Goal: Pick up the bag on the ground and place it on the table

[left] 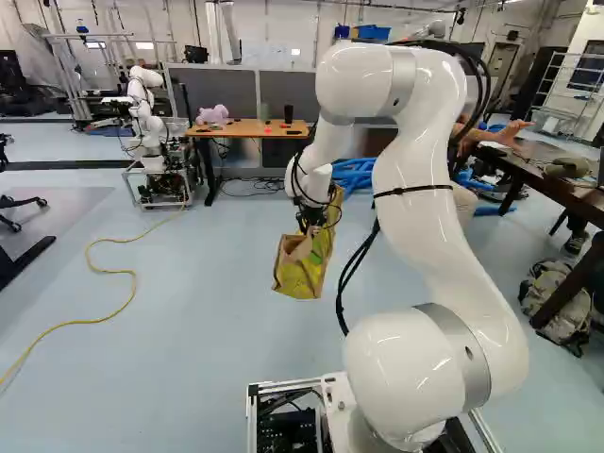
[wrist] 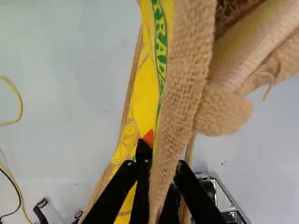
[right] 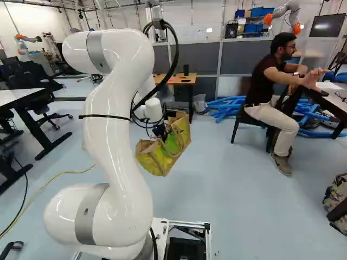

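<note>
Burlap of the yellow-and-green tote bag (left: 302,274) is grasped between the fingers of the black hand (left: 311,223), which are drawn together on the cloth; one orange pad (wrist: 148,138) can be seen beside the strip, while the other is hidden by it. Beneath the hand, the tote bag is suspended at a tilt above the pale floor (left: 208,321), well apart from the wooden counter (left: 247,131) farther ahead, by which a purple plush toy (left: 213,114) is borne.

1 yellow cable (left: 134,282) on pale floor (left: 203,311), blue tubes (right: 230,102), 1 patterned backpack (left: 559,310)
</note>
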